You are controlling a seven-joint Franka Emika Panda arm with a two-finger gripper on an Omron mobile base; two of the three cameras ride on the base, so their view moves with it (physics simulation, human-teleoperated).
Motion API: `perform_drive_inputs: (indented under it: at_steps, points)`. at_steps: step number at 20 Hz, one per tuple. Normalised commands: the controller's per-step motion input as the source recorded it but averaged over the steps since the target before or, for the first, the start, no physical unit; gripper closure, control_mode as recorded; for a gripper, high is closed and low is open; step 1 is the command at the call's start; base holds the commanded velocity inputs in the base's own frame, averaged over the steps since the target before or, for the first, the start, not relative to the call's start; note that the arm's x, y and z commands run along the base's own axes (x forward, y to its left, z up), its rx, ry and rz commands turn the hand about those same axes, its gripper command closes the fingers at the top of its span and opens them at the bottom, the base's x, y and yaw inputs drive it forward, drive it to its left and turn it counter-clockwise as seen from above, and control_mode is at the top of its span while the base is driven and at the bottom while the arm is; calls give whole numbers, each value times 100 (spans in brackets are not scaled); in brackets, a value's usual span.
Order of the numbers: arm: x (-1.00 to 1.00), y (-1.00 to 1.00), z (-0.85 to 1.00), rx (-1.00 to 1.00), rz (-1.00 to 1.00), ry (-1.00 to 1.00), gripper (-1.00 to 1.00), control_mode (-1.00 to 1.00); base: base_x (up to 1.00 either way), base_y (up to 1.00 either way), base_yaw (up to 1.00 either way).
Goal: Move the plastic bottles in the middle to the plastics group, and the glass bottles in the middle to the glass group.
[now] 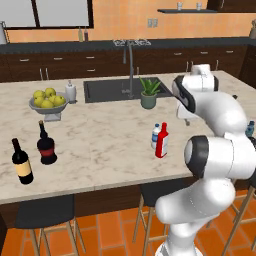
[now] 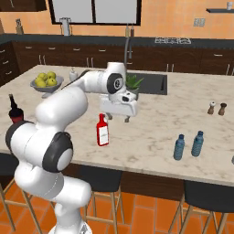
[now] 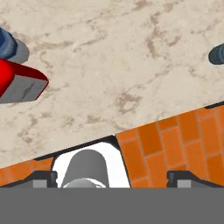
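A: Where is the red bottle (image 2: 102,130)?

B: It stands straight up in the middle of the counter (image 1: 100,145). A small whitish bottle (image 1: 156,136) with a blue cap is right beside it.

A: And the gripper (image 2: 126,119)?

B: It hangs above the counter, off to the red bottle's right and a bit higher. Its fingertips (image 3: 178,176) sit wide apart and hold nothing.

A: So which way should it go?

B: I think left and down, then squeeze the bottle from the sides.

The counter (image 1: 100,145) looks like pale veined marble with a smooth matt finish. The red bottle (image 2: 102,130) is glossy with a white paper-like label. The two blue bottles (image 2: 179,147) look translucent plastic. The floor (image 3: 175,144) is orange tile.
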Motion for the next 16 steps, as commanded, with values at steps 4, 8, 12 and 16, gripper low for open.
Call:
perform_drive_inputs:
  at_steps: [4,8,12,16]
  points:
    - [0,63,12,9,0,-3,-100,-100,0,0,0]
    - [13,75,4,1,1,-2,-100,-100,0,0,0]
    - [42,62,0,0,1,-6,-100,-100,0,0,0]
    - [46,25,0,0,0,-2,-100,-100,0,0,0]
